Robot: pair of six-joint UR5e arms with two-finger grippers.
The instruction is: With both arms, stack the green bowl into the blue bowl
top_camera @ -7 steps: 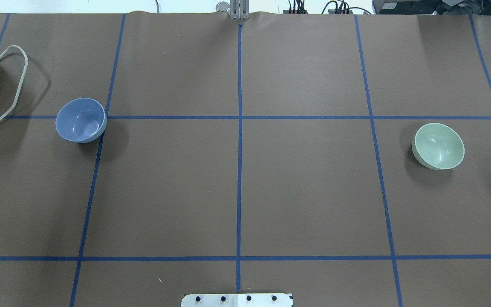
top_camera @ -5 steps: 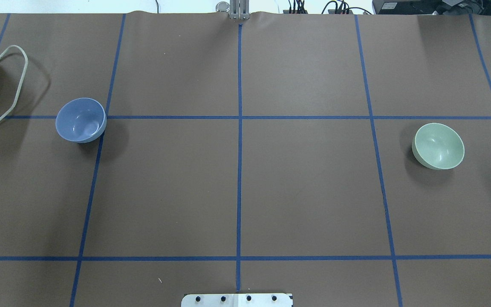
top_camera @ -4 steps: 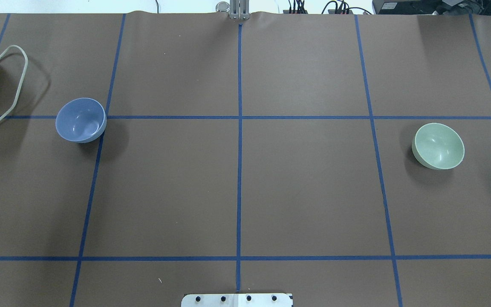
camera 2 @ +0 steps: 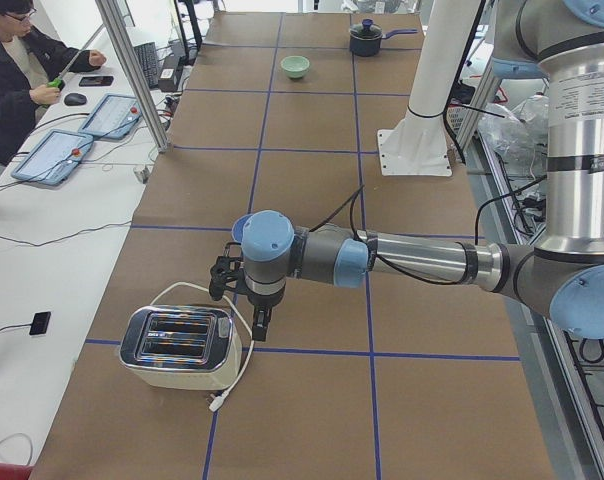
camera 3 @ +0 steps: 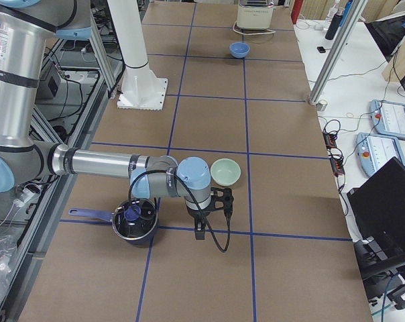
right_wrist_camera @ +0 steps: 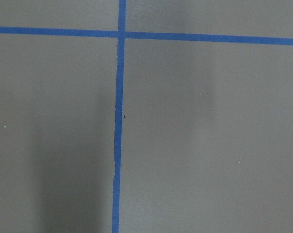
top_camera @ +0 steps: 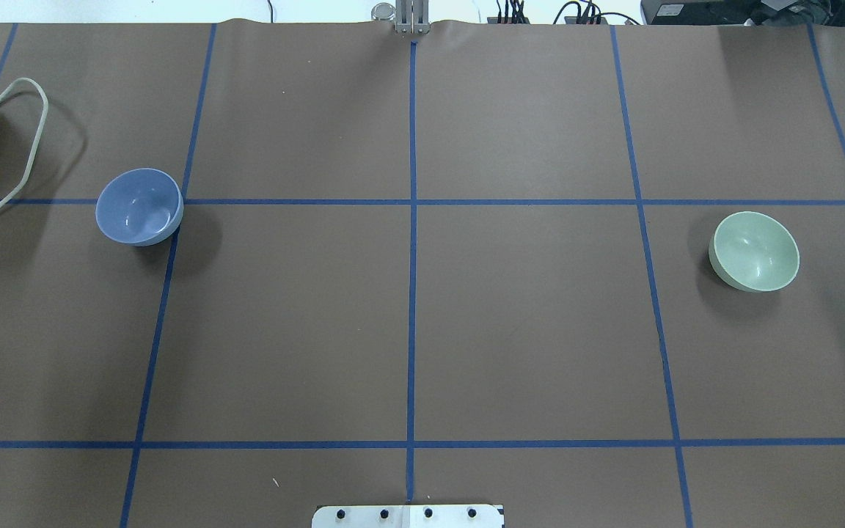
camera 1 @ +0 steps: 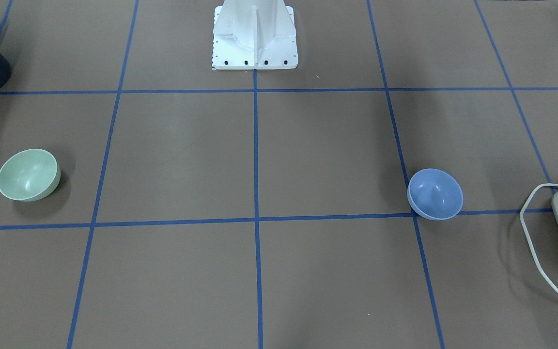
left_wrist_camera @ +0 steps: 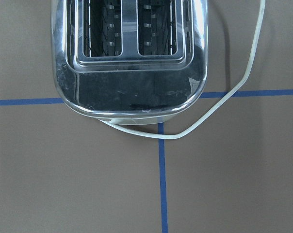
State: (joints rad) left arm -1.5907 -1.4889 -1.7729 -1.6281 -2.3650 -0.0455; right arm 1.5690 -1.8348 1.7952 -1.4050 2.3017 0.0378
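The blue bowl [top_camera: 139, 207] stands upright on the table's left side; it also shows in the front view [camera 1: 435, 194] and the right view [camera 3: 239, 49]. The green bowl [top_camera: 754, 251] stands upright on the right side, seen too in the front view [camera 1: 28, 174] and the left view [camera 2: 295, 66]. My left gripper [camera 2: 244, 305] shows only in the left view, by the toaster; it is open. My right gripper [camera 3: 214, 213] shows only in the right view, just before the green bowl [camera 3: 225, 171]; it is open.
A chrome toaster [left_wrist_camera: 129, 53] with a white cord [top_camera: 23, 139] sits at the table's left end. A dark pot [camera 3: 135, 220] stands beside the right arm. The white pedestal [camera 1: 255, 34] stands at the robot's edge. Blue tape lines [top_camera: 412, 220] grid the brown table.
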